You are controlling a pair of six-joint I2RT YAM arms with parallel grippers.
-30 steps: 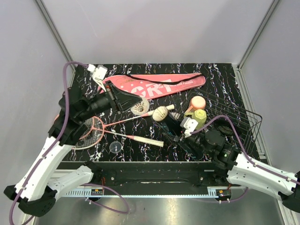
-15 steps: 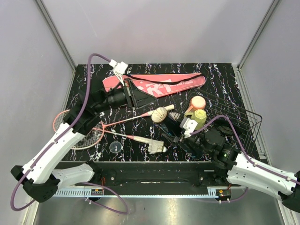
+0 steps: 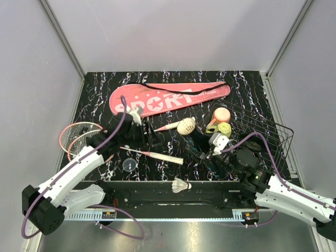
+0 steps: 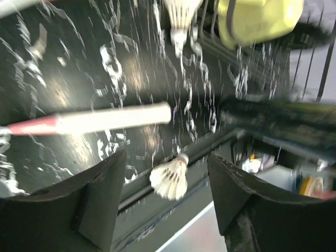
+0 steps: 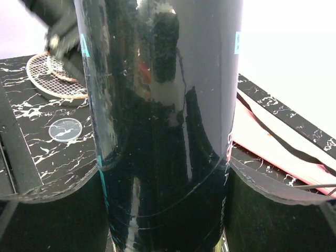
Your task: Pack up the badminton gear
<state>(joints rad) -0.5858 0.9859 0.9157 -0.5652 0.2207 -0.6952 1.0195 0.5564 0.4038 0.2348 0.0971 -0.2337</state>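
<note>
Counting from overhead, I see two pink-red racquets with white handles (image 3: 79,137) at 9 o'clock, two small white feather shuttlecocks (image 3: 186,126), one long black tube (image 3: 198,140) and one long pink "SPORT" racquet cover (image 3: 168,97) at 12. A yellow-green cup, a peach cup and a black wire basket (image 3: 273,134) crowd the 3 o'clock side. My right gripper (image 3: 208,153) is clamped on the tube. My left gripper (image 3: 151,139) is spread and empty; one shuttlecock lies at its 2 o'clock, the other shuttlecock (image 3: 181,185) at 5.
</note>
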